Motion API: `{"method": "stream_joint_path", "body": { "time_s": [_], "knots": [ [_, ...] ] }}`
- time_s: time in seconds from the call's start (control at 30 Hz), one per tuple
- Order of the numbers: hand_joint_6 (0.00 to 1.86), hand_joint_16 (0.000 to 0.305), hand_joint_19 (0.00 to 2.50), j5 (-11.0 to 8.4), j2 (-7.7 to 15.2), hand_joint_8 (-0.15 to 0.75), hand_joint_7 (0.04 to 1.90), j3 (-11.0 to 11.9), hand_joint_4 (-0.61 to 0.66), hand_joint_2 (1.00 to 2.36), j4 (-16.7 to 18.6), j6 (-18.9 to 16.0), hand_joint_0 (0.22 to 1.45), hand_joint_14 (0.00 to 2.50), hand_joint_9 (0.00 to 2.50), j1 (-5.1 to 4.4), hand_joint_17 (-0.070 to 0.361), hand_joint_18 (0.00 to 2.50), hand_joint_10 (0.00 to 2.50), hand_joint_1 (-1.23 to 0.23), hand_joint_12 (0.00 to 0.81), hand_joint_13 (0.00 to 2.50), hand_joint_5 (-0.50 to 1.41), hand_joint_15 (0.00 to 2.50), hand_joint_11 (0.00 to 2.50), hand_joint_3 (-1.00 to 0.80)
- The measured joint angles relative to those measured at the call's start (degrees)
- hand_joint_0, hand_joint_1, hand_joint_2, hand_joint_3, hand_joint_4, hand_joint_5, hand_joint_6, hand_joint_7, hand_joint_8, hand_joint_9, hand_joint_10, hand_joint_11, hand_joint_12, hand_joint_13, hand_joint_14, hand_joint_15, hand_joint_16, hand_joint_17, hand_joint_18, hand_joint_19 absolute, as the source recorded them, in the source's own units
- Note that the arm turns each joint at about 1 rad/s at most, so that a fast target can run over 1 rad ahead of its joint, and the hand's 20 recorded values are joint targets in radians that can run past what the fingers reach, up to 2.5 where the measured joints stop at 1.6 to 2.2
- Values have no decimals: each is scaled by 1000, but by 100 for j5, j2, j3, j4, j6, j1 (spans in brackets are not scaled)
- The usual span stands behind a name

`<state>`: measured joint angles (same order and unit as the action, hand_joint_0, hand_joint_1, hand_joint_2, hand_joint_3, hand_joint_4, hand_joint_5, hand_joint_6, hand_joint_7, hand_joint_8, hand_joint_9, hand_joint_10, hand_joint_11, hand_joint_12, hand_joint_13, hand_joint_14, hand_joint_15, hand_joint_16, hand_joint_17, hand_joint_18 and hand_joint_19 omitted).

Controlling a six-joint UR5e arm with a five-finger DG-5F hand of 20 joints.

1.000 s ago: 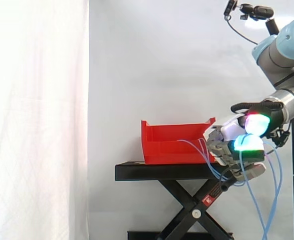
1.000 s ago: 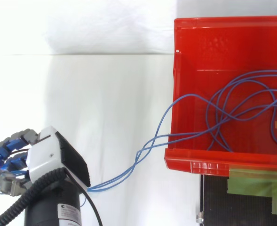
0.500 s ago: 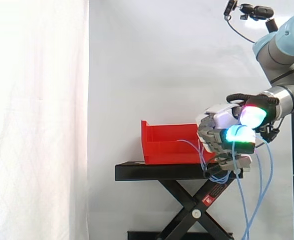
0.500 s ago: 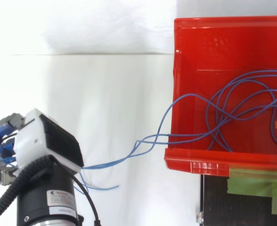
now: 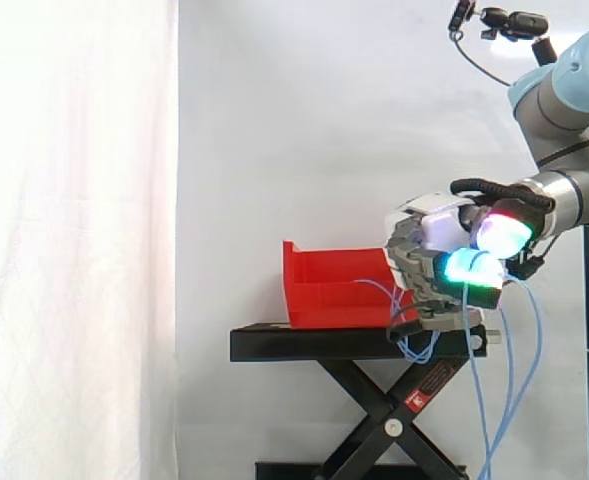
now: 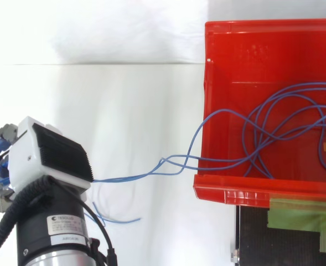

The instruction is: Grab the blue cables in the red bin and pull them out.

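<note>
Between the curled fingers [image 5: 411,268] and the palm of the hand [image 5: 436,232] sits a bunch of the blue cables [image 6: 224,111]. The fingers are closed round it with their glowing pads [image 5: 471,268] folded inward, a fist-like hold that I judge is meant to keep thin, slippery strands from sliding through. Ahead of the fingers, on the side away from the wrist, the red bin [image 5: 324,295] rests on the black stand [image 5: 314,343]. The hand is held apart from the bin at about the height of its rim, which probably lets the strands ride over the wall instead of dragging hard against it. From the fingers, strands run across the open gap, cross one another and pass over the bin wall nearest the fingers; in the top view they sag a little and are not taut. Most of the cable lies looped and crossed on the bin floor, well apart from the fingers, so the task looks only partly done. Below the fingers, long slack lengths hang toward the floor, with a small loop just under the hand. The crossed loops could snag together and tug the light bin along, so a slow, straight draw away from the bin seems wise.
</note>
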<state>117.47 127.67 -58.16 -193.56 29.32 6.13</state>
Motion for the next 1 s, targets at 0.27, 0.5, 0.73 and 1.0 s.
{"method": "stream_joint_path", "body": {
  "time_s": [0.27,0.5,0.73,1.0],
  "knots": [
    [1129,40,1250,0,1,167,561,-1,-30,1000,-10,1,862,1502,1269,-2,91,1014,0,-906,284,1086,757,1311,1701,-1000],
    [1228,41,1253,-2,2,169,560,-2,-42,1000,-228,-168,895,1476,1257,1,92,1016,0,-948,289,1092,723,1331,1731,-1000],
    [1407,42,1253,2,2,175,515,-8,-85,1000,-412,-799,924,1443,1226,2,94,1015,0,-1011,291,1083,653,1349,1731,-992],
    [1477,41,1242,3,3,171,486,-11,-107,1000,-420,-1155,938,1440,1225,-3,93,1017,79,-1006,291,1087,622,1337,1732,-1000]
  ]
}}
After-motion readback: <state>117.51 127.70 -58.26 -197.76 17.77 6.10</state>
